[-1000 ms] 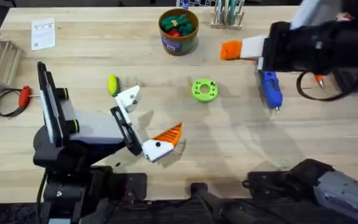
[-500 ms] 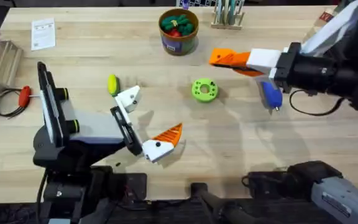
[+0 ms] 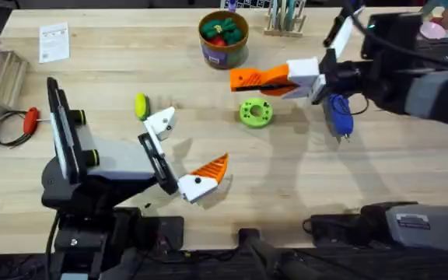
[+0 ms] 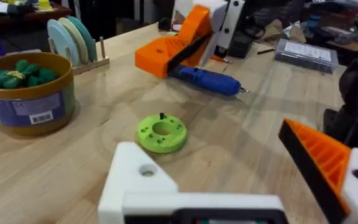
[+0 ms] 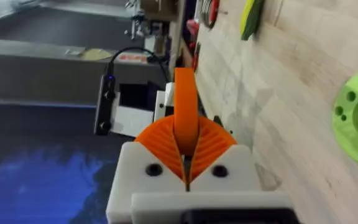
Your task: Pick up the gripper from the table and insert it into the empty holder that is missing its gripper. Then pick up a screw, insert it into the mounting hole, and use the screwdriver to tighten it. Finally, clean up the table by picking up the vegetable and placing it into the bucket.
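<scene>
My right gripper [image 3: 243, 78] hangs over the table just behind the green disc, shut on the gripper [image 5: 185, 102], a small orange wedge sticking out between the ribbed pads. My left gripper [image 3: 187, 145] hangs above the table near the table's front, open. One side of it is the holder [image 3: 162, 121], a bare white mount with a hole [image 4: 143, 177]; the other side carries an orange finger [image 3: 211, 166]. The blue screwdriver [image 3: 338, 115] lies under the right arm. The yellow vegetable [image 3: 141, 105] lies beside the holder. The bucket [image 3: 223, 37] stands at the back.
A green disc with holes [image 3: 256, 112] holds a small upright screw [image 4: 161, 116]. The bucket [image 4: 30, 93] contains green and red toy vegetables. A red-handled screwdriver [image 3: 30, 118] and coiled wire lie far left. A paper card [image 3: 54, 41] and a rack of toy plates sit at the back.
The right arm has swung left from the table's right side, carrying the orange wedge to just behind the green disc. The left arm has not moved.
</scene>
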